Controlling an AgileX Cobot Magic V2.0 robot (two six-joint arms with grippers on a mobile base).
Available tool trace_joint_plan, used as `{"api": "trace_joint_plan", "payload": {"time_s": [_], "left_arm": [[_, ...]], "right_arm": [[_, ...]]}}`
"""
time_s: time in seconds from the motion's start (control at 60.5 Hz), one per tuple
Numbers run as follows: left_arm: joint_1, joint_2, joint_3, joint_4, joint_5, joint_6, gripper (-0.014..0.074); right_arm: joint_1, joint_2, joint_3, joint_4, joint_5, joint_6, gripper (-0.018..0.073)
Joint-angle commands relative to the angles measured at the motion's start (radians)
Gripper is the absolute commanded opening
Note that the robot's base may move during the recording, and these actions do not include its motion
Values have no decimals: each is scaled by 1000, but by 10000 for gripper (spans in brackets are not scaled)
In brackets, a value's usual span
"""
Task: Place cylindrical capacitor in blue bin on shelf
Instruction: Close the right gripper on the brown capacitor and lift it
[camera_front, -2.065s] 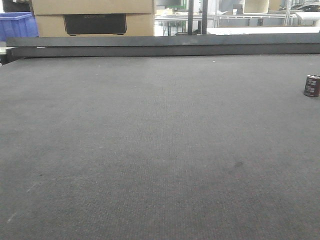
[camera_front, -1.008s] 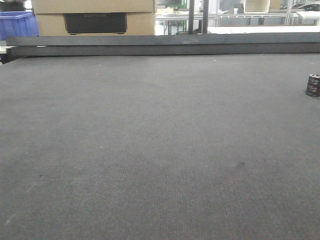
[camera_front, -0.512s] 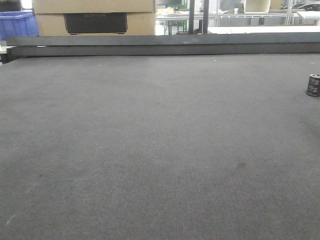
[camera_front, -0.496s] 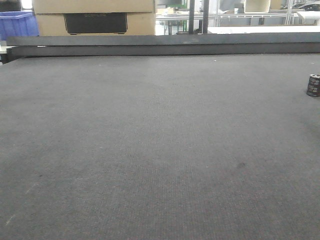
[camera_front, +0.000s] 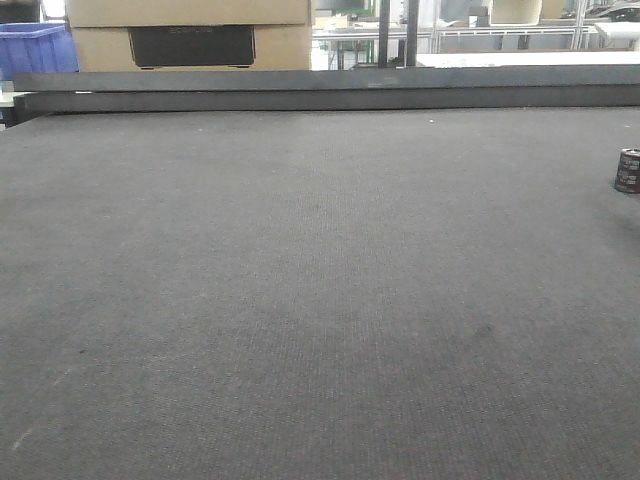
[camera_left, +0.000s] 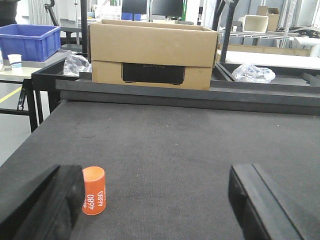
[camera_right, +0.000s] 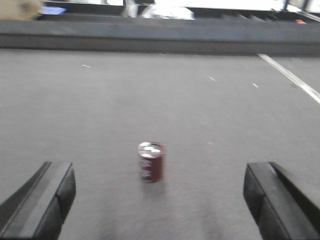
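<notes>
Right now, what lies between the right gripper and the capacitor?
Only the bare grey table. In the right wrist view the cylindrical capacitor stands just ahead of the open right gripper, with nothing in the way.

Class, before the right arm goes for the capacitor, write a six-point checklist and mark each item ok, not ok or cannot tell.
1. Cylindrical capacitor upright on the table: ok.
2. Right gripper open: ok.
3. Capacitor roughly centred ahead of its fingers: ok.
4. Capacitor grasped: not ok, nothing touches it.
5. Left gripper open and empty: ok.
6. Shelf found in any view: cannot tell.
</notes>
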Motion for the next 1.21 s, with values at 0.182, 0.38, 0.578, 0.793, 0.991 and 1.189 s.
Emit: {"api": "trace_joint_plan", "payload": {"time_s": [0.182, 0.38, 0.578, 0.793, 0.991, 1.189], "left_arm": [[-7, 2, -10, -3, -10, -1, 487], [-7, 2, -10, -3, -10, -1, 487], [-7, 2, -10, -1, -10, -1, 487], [-7, 2, -10, -1, -10, -1, 487], [-7, 2, -10, -1, -10, -1, 487], [-7, 2, -10, -1, 7, -1, 487]], "right_arm": [[-18, 307, -191, -6, -141, -1, 568], [-18, 494, -353, -6, -141, -1, 568], [-18, 624, -465, -27, -140, -1, 568], [-18, 704, -522, -43, -136, -1, 568], [-18, 708, -522, -43, -141, -1, 335], [-18, 703, -522, -43, -144, -1, 27]]}}
